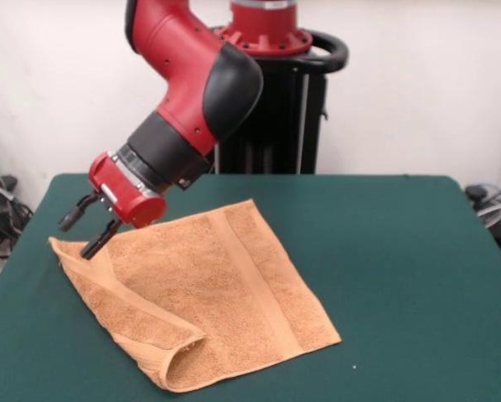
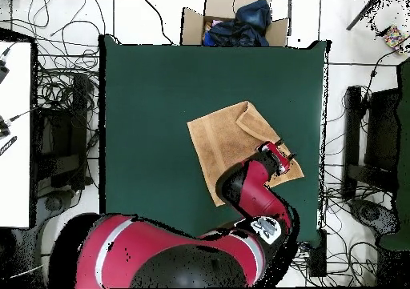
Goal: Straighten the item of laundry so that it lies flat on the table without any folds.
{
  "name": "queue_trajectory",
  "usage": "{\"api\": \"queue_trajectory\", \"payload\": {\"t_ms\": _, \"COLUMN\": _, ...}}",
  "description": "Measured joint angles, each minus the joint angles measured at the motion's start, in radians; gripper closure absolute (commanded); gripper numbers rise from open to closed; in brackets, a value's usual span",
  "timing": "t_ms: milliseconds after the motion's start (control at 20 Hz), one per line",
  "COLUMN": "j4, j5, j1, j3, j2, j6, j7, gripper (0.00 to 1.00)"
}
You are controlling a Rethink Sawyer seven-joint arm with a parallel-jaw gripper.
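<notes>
Arm reached down, angled toward 8 o'clock in front view. Hand (image 1: 93,224) released, fingers spread, tips at towel (image 1: 209,293) corner. Towel lay on tabletop (image 1: 401,268) centre-left, 8 o'clock edge folded over. Cardboard box (image 2: 232,22) beyond tabletop.

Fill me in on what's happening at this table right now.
A red and black Sawyer arm is working on an orange-tan towel that lies on the green table. Its end effector hangs open right at the towel's corner at the picture's left in the front view, with nothing gripped. The towel is not flat yet: one side is folded over onto the rest, with a raised loop of cloth at the near corner.
</notes>
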State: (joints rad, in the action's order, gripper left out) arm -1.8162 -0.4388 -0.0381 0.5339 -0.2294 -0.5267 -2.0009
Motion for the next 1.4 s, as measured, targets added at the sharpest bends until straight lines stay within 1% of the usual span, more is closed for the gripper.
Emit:
{"api": "queue_trajectory", "payload": {"t_ms": 200, "j4": 0.000, "j5": 0.031, "j1": -0.023, "j3": -0.001, "j2": -0.012, "j6": 0.079, "j7": 0.000, "gripper": 0.00}}
{"api": "queue_trajectory", "payload": {"t_ms": 350, "j4": 0.000, "j5": 0.032, "j1": -0.023, "j3": -0.001, "j2": -0.012, "j6": 0.091, "j7": 0.000, "gripper": 0.00}}
{"api": "queue_trajectory", "payload": {"t_ms": 1150, "j4": 0.000, "j5": 0.036, "j1": -0.020, "j3": -0.006, "j2": -0.030, "j6": 0.095, "j7": 0.000, "gripper": 0.00}}
{"api": "queue_trajectory", "payload": {"t_ms": 1300, "j4": 0.000, "j5": 0.066, "j1": -0.039, "j3": -0.025, "j2": -0.040, "j6": 0.096, "j7": 0.000, "gripper": 0.00}}
{"api": "queue_trajectory", "payload": {"t_ms": 1400, "j4": 0.000, "j5": 0.102, "j1": -0.066, "j3": -0.054, "j2": -0.053, "j6": 0.113, "j7": 0.000, "gripper": 0.00}}
